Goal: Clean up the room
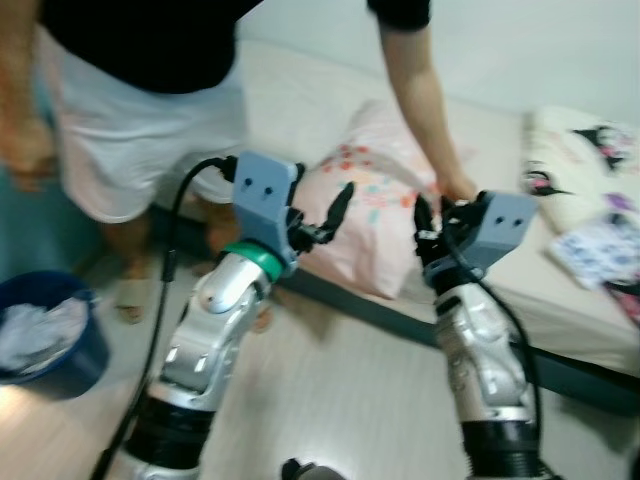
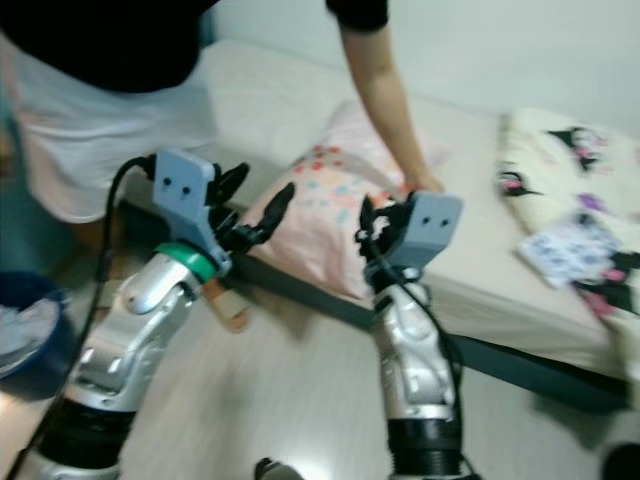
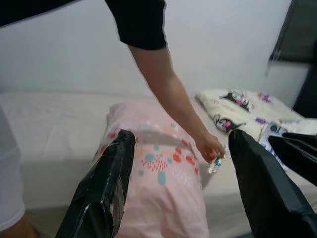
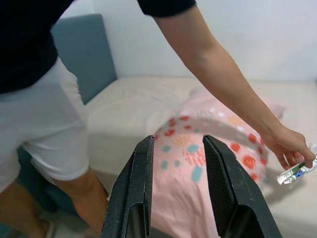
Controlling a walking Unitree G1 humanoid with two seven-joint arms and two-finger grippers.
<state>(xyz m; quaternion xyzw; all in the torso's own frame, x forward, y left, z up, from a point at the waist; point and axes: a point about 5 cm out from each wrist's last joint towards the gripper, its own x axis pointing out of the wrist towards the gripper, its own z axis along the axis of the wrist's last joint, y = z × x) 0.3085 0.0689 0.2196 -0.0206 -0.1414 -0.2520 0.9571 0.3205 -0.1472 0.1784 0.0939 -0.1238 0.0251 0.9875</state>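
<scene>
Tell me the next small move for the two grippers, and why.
Probably hold both arms where they are for a moment. A person's hand is reaching over the pink pillow on the bed, holding a small plastic wrapper. The open left gripper and open right gripper both point at that pillow, so advancing risks bumping the arm.
</scene>
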